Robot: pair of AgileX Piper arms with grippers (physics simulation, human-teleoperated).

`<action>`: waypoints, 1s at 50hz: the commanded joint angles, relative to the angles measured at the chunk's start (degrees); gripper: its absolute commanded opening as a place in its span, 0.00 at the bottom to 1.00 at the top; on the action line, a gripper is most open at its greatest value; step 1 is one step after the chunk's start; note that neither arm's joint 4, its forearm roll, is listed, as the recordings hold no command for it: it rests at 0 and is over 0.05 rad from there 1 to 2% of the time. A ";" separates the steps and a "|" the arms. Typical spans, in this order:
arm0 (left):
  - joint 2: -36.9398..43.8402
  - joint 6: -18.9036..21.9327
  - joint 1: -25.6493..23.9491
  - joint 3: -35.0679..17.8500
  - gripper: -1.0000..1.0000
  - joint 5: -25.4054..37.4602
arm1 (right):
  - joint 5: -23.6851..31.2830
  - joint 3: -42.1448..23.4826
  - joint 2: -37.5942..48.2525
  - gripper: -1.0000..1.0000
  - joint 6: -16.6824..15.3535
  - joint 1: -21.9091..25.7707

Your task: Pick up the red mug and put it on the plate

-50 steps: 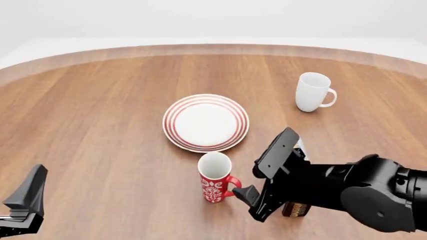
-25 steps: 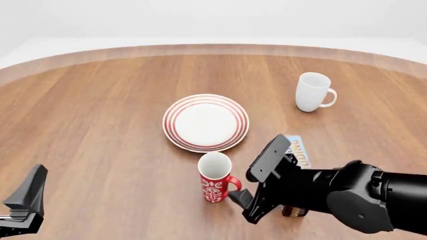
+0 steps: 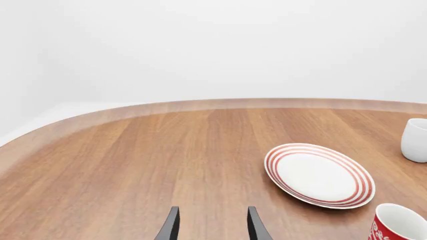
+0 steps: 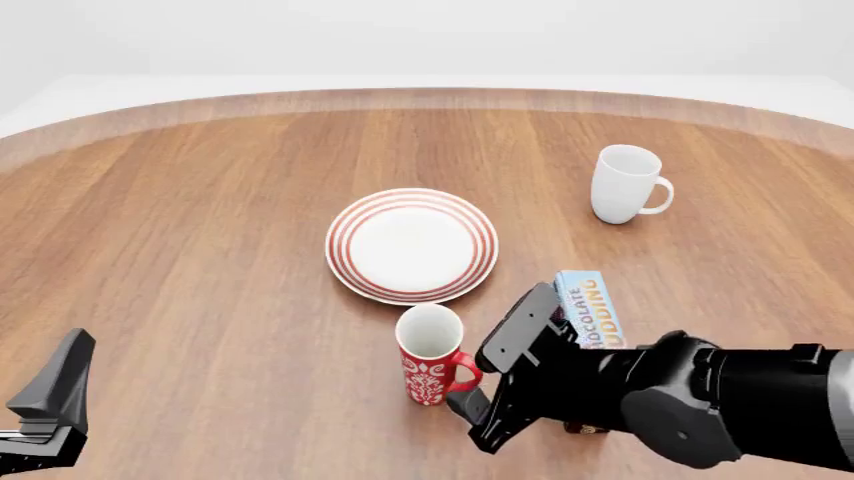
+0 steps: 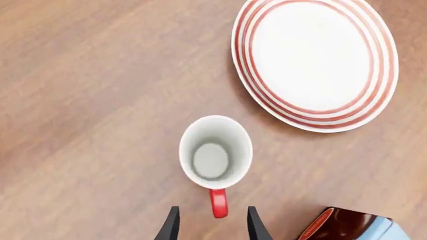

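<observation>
The red mug point(image 4: 430, 356) stands upright on the table just in front of the plate point(image 4: 411, 245), its handle point(image 4: 465, 372) pointing right toward my right gripper. My right gripper point(image 4: 483, 376) is open, low beside the mug, with one finger on each side of the handle's outer end, not closed on it. In the right wrist view the mug point(image 5: 215, 152) is seen from above, its handle point(image 5: 218, 202) between the fingertips point(image 5: 254, 226), and the plate point(image 5: 313, 60) lies beyond. My left gripper point(image 4: 54, 398) is open and empty at the near left; its view shows the plate point(image 3: 319, 175) and the mug point(image 3: 399, 227).
A plain white mug point(image 4: 625, 184) stands at the far right. A blue chocolate pudding box point(image 4: 589, 308) lies just behind my right arm, also visible in the right wrist view point(image 5: 353, 225). The wooden table's curved far edge point(image 4: 427, 98) runs across the back.
My right gripper has moved lower and to the left, bringing its fingers around the mug's handle and uncovering the pudding box. The mug, plate and left arm have not moved.
</observation>
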 commanded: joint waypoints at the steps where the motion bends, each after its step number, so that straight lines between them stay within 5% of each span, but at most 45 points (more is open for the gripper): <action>1: 0.00 0.00 0.00 0.00 1.00 0.00 | -1.42 -0.08 2.14 1.00 0.44 -0.01; 48: 0.00 0.00 0.00 0.00 1.00 0.00 | -4.55 1.26 4.14 1.00 2.47 0.51; 49: 0.00 0.00 0.00 0.00 1.00 0.00 | -4.49 1.06 3.99 0.00 2.16 -0.04; 50: 0.00 0.00 0.00 0.00 1.00 0.00 | -4.39 1.03 3.86 0.00 2.33 0.06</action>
